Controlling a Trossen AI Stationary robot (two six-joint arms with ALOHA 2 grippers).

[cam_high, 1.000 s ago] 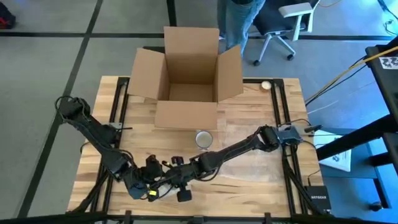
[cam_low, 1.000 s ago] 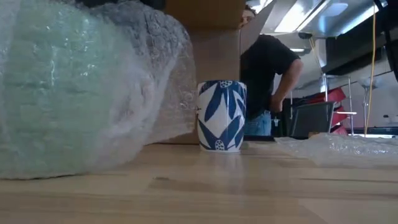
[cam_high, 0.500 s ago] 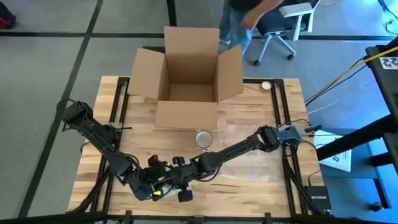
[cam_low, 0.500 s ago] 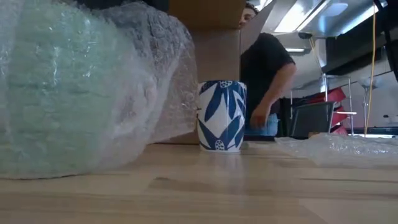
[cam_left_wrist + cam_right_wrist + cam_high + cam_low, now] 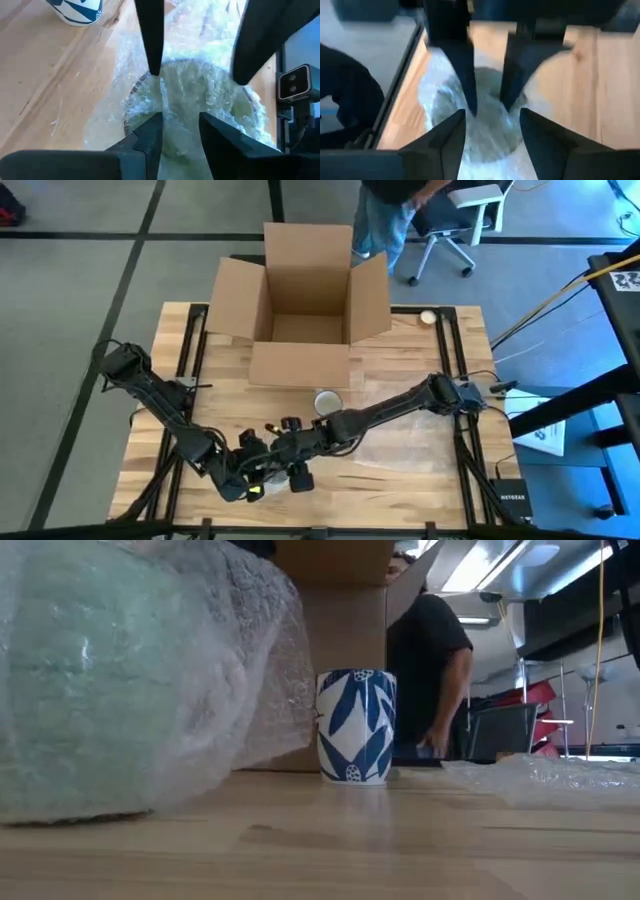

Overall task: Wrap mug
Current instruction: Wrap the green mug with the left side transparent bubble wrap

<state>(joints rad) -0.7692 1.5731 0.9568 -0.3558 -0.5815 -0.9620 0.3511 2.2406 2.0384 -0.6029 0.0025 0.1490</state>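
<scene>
Behind both open pincers (image 5: 270,470) on the bubble-wrapped mug (image 5: 110,680): blue-leaf mug (image 5: 356,726), cardboard box (image 5: 300,300)

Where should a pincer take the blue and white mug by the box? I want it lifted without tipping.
Across the body, from above. The mug stands upright on the table with straight sides and an open top. It stands just in front of the cardboard box, so coming from the near side looks safer. No handle shows in these views, so I cannot say where it points.
</scene>
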